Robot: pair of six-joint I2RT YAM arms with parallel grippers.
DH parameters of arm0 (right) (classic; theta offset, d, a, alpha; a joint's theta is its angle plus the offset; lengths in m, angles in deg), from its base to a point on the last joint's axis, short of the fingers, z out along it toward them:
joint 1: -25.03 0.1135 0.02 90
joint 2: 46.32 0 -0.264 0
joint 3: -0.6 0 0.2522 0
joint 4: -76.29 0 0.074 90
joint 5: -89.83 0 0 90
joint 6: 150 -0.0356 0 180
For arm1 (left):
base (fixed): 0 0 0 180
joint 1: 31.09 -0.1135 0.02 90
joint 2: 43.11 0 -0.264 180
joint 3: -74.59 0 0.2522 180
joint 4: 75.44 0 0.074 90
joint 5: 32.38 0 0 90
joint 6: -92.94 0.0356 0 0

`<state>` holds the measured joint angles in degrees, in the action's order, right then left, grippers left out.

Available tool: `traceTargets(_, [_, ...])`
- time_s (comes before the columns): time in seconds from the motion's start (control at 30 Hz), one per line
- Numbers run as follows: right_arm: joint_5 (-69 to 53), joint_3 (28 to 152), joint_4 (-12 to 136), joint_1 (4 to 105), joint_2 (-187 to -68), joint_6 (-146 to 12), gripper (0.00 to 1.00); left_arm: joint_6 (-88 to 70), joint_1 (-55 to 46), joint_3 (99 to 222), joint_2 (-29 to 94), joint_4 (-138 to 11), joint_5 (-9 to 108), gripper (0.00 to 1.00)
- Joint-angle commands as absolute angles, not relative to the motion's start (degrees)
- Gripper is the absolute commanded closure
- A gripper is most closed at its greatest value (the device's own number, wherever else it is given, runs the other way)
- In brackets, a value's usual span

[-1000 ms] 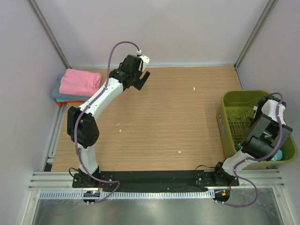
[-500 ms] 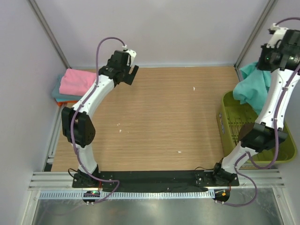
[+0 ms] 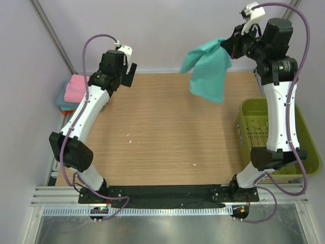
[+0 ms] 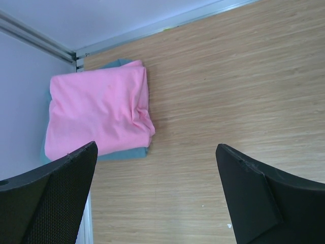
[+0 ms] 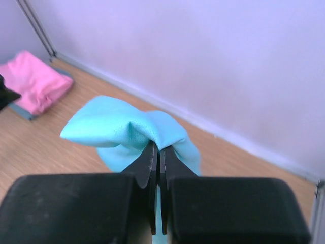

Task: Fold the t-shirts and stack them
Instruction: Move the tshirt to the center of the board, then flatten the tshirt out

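Observation:
My right gripper (image 3: pixel 227 47) is raised high over the back of the table and is shut on a teal-green t-shirt (image 3: pixel 208 70), which hangs loose and unfolded below it; the right wrist view shows its cloth (image 5: pixel 127 129) bunched over the closed jaws of that gripper (image 5: pixel 159 152). A folded pink t-shirt (image 4: pixel 99 112) lies on top of a folded teal one (image 4: pixel 124 154) at the back left corner, also seen in the top view (image 3: pixel 76 87). My left gripper (image 3: pixel 129 76) is open and empty, hovering just right of that stack (image 4: pixel 157 168).
An olive-green plastic basket (image 3: pixel 277 134) stands at the right edge of the wooden table. Grey walls and metal frame posts close in the back and sides. Small white specks lie on the wood.
My right arm has lifted the teal-green shirt out of the basket and swung it up and left over the table. My left arm has drawn back left toward the folded stack.

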<state>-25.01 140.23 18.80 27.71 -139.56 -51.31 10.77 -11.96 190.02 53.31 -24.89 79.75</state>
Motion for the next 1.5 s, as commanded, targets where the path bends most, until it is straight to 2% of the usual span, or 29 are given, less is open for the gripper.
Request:
traceTargets(0.0, [-28.3, 144.4, 29.8, 27.8, -138.7, -59.6, 0.99, 9.3, -11.8, 188.5, 50.5, -24.2, 81.2, 0.00])
traceTargets(0.03, [-27.8, 143.7, 30.2, 27.8, -139.1, -59.9, 0.96, 9.3, -11.8, 188.2, 50.3, -24.2, 81.3, 0.00])
traceTargets(0.07, [-27.2, 142.5, 30.1, 27.8, -139.3, -59.9, 0.83, 9.2, -11.8, 188.2, 50.1, -24.0, 81.3, 0.00])
traceTargets(0.1, [-25.2, 139.1, 29.7, 27.8, -139.9, -59.0, 0.64, 9.4, -11.8, 188.0, 50.1, -23.8, 81.3, 0.00])
traceTargets(0.13, [-24.6, 137.7, 27.5, 27.7, -140.4, -58.4, 0.39, 9.2, -11.8, 188.0, 50.0, -23.8, 81.4, 0.00])
traceTargets(0.23, [-21.2, 127.3, 25.1, 27.8, -140.0, -57.6, 0.24, 9.2, -11.9, 187.8, 49.7, -23.4, 80.7, 0.00])
traceTargets(0.3, [-20.3, 121.2, 25.5, 27.7, -137.0, -58.2, 0.20, 8.6, -11.9, 187.4, 49.4, -22.9, 79.6, 0.00])
traceTargets(0.4, [-24.1, 110.7, 24.4, 28.2, -134.7, -58.4, 0.20, 7.3, -12.7, 187.2, 49.4, -20.0, 75.5, 0.00])
traceTargets(0.5, [-30.2, 105.8, 19.2, 33.3, -133.6, -48.4, 0.20, -0.4, -16.7, 187.3, 50.2, -15.6, 64.8, 0.00])
traceTargets(0.53, [-29.8, 105.7, 17.5, 35.4, -134.6, -42.8, 0.20, -2.3, -17.9, 186.9, 51.5, -14.1, 55.6, 0.00])
traceTargets(0.63, [-28.1, 108.7, 13.5, 40.1, -137.3, -39.1, 0.21, -5.5, -21.7, 186.3, 55.0, -13.8, 44.0, 0.01])
traceTargets(0.73, [-26.0, 112.8, 15.8, 43.0, -141.1, -39.6, 0.21, -4.7, -22.4, 192.2, 64.9, -9.6, 38.8, 0.05])
traceTargets(0.8, [-23.9, 117.8, 17.7, 45.6, -145.7, -40.7, 0.21, -5.2, -23.2, 197.5, 71.9, -8.6, 32.8, 0.13])
traceTargets(0.87, [-22.2, 124.5, 18.1, 46.9, -151.4, -41.0, 0.21, -5.1, -23.3, 200.7, 76.4, -10.5, 30.7, 0.19])
traceTargets(1.0, [-18.0, 132.6, 22.7, 50.3, -160.4, -42.7, 0.24, -6.5, -24.1, 206.6, 81.4, -10.1, 31.1, 0.20])
traceTargets(1.1, [-14.8, 141.8, 26.0, 51.9, -170.9, -46.4, 0.27, -8.8, -26.7, 204.0, 80.0, -13.4, 29.8, 0.19])
traceTargets(1.23, [-11.3, 160.3, 29.5, 52.0, -185.3, -51.8, 0.30, -9.1, -29.6, 200.5, 77.6, -13.5, 28.2, 0.19])
traceTargets(1.3, [-11.3, 162.9, 33.1, 52.1, -190.9, -52.1, 0.31, -7.9, -29.7, 199.1, 76.5, -13.2, 27.3, 0.19])
traceTargets(1.47, [-7.9, 160.3, 43.0, 52.9, -195.5, -51.6, 0.31, -5.8, -29.7, 195.0, 72.4, -12.1, 27.0, 0.19])
